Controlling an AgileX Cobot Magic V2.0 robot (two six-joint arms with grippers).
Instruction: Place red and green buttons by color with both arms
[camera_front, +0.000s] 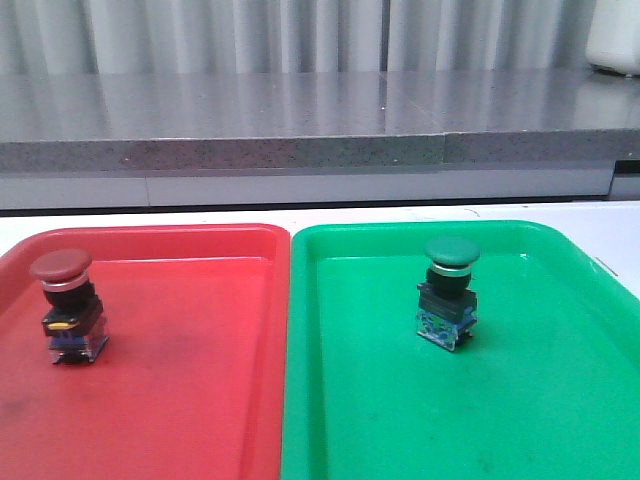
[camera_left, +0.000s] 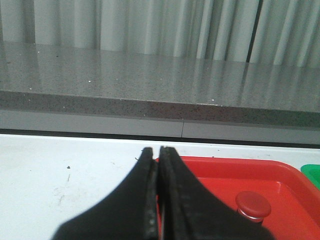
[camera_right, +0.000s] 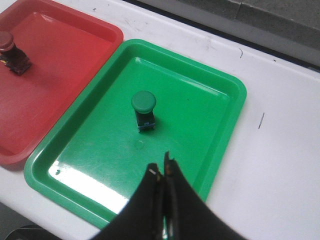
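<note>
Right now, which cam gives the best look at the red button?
Front view: the red button stands upright in the red tray, cap, black body and clear base all visible. Left wrist shows only its cap behind the shut left gripper. Right wrist shows it small at the frame edge.

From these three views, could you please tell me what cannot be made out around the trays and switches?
- Front view: both arms are out of frame; the red plastic tray and green plastic tray are cut off by the picture edges.
- Left wrist view: the shut left pincer hides the body of the dark red mushroom-cap push-button.
- Right wrist view: the base of the green mushroom-cap push-button is too small to read.
</note>
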